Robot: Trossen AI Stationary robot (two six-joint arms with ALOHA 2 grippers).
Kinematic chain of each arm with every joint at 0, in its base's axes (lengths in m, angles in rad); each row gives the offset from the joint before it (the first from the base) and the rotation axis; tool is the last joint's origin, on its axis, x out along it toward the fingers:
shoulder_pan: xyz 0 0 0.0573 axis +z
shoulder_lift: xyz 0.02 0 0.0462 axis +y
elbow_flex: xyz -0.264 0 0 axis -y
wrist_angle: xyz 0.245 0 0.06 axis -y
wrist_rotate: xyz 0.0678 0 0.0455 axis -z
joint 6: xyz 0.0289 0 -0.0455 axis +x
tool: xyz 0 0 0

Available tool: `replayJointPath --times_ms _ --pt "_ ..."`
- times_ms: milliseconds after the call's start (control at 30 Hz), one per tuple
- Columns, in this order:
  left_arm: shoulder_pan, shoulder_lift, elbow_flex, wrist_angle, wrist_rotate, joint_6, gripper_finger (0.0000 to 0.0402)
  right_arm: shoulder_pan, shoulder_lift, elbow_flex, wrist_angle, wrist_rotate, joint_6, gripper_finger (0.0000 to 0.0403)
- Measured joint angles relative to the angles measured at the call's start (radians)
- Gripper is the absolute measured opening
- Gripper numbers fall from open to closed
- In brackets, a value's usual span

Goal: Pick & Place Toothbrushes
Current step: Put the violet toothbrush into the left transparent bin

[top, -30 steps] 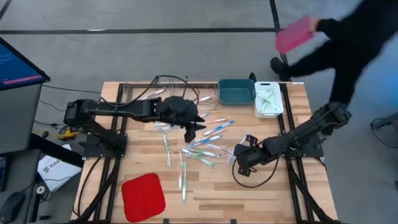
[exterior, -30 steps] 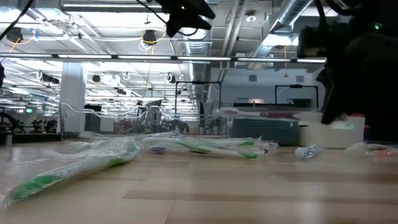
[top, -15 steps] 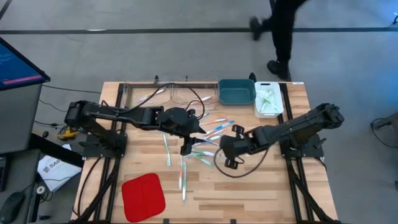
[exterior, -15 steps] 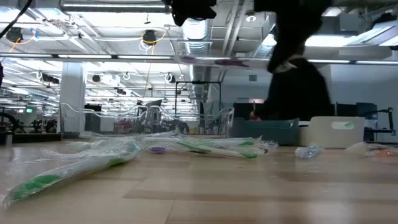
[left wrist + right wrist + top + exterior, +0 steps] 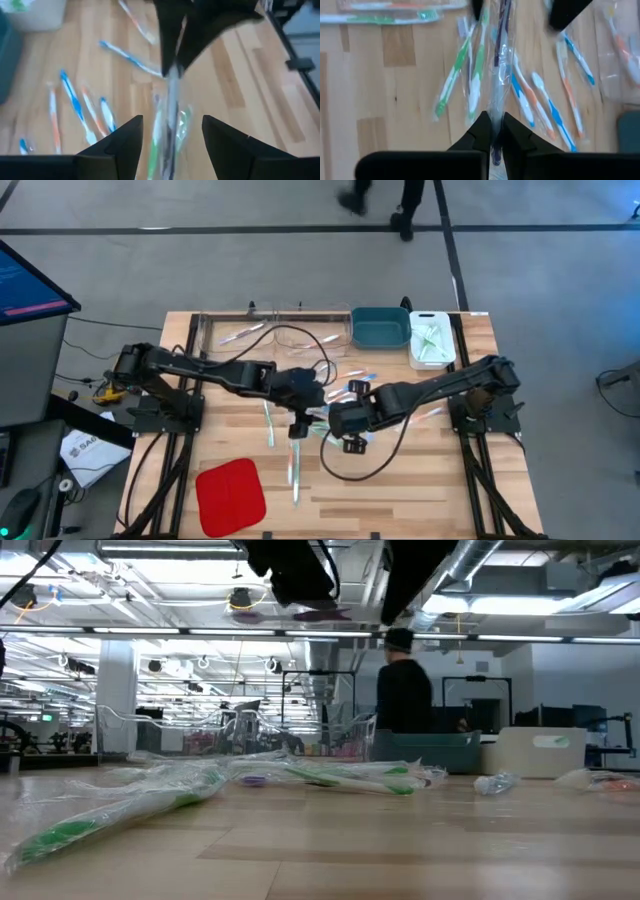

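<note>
Over the middle of the wooden bench the two grippers meet above the loose scatter of toothbrushes. From the right wrist view, the right gripper has its fingers pressed narrow on a clear-wrapped toothbrush with a dark purple stem, which runs straight out from the fingertips toward the other arm's dark fingers. From the left wrist view, the left gripper has its fingers spread wide, one on each side of the same wrapped toothbrush, without touching it, while the right arm's tips pinch its far end. Seen from overhead, the left gripper and the right gripper sit close beside each other near the bench centre. Below them lie more wrapped toothbrushes with green, blue and orange accents, fanned out on the wood; a few more lie apart toward the front of the bench. At the back edge stand clear bins, a teal bin and a white bin that holds several green-accented toothbrushes. A red square pad lies flat near the front left corner. Beyond the bench a person in dark clothes stands in the room.
</note>
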Motion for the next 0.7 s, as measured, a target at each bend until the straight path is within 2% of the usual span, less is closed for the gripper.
replayJointPath --times_ms 700 --pt "-0.008 0.036 -0.004 -0.098 -0.029 0.033 0.0183 -0.005 0.003 0.007 -0.019 0.006 0.003 0.0019"
